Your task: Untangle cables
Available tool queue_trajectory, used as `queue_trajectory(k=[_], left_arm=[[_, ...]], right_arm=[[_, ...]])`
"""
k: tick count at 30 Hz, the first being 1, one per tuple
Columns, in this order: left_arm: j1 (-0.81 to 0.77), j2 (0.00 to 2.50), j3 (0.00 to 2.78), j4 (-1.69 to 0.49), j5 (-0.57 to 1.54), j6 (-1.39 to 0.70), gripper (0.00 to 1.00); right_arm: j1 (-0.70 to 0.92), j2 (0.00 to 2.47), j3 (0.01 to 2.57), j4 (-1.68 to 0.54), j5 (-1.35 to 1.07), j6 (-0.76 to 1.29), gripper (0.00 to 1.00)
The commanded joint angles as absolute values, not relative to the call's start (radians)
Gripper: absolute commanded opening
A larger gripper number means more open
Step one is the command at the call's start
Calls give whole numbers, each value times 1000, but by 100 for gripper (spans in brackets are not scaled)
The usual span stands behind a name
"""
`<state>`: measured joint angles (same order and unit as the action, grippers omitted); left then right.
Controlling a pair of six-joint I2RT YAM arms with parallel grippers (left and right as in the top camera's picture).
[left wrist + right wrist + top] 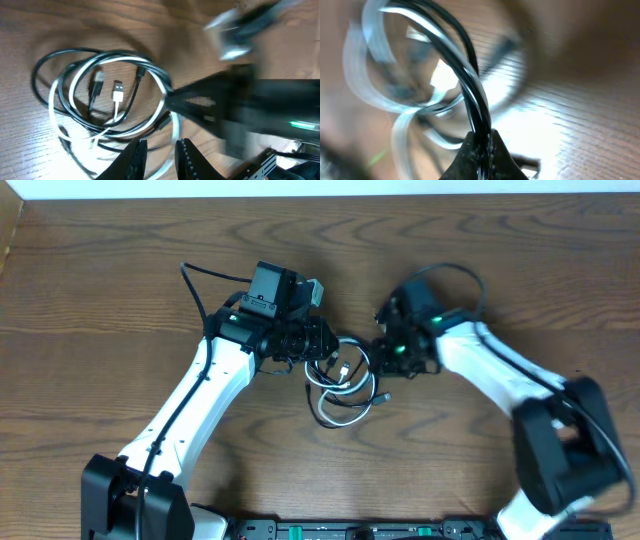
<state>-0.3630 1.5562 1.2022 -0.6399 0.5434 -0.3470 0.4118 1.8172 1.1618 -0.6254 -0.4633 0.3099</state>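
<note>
our right claw is pinched shut on the cables, with a black strand and a white strand running side by side straight into its tips. the rest of the coil fans away from those tips, blurred, over the wooden surface.

our left claw stands narrow, its two fingers apart. a strand of the white cable runs well below the gap, so it is not clamped. ahead of this claw and to its left the coil lies on the surface. the white cable's loops overlap those of the black cable, the two crossing at several points. inside the loops lie a white plug and, just beside it, a dark plug.

just ahead of the left claw, the right claw's dark tip meets the near edge of the coil. from above, the two claws sit close together, with the coil just below the gap between them.
</note>
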Motion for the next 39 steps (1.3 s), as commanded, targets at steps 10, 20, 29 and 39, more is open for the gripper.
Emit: queue_trajectory(k=[10, 20, 29, 39], left_arm=[[-366, 1562, 1214, -556, 620, -349, 25], [-366, 1562, 1214, -477, 616, -349, 33], [-422, 1568, 1214, -356, 605, -358, 44], [-483, 1569, 1214, -206, 542, -556, 43]], right_arm=[[305, 1416, 1243, -630, -778, 62, 1], [307, 1414, 1243, -690, -802, 63, 1], [307, 1414, 1243, -693, -862, 100, 1], [312, 1414, 1243, -701, -767, 174, 13]])
